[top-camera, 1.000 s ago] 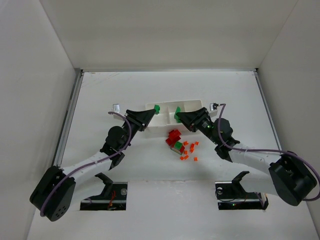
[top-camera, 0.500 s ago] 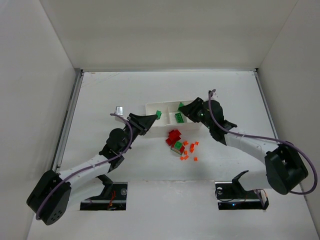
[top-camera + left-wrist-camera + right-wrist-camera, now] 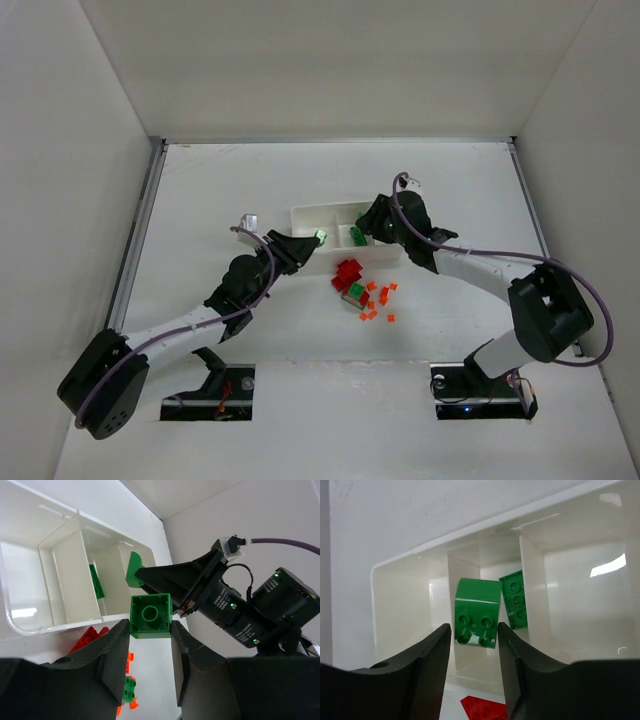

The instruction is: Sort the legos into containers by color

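Sorting greens — left gripper (image 3: 150, 630) clamped a square brick (image 3: 150, 615) near the tray (image 3: 22, 622); right gripper (image 3: 475, 630) bracketed a curved brick (image 3: 477, 607) above it, grip unclear. Next likely needed both dropped inside.

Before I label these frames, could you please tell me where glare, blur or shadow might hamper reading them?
Top external view: even, soft light, but the tiny orange plastic bits are barely resolved. Left wrist view: the left tool's fingers are soft, the square green plastic brick sharp, glare on the white plastic tray. Right wrist view: bright reflections on the tray wall, blurred right tool's fingers.
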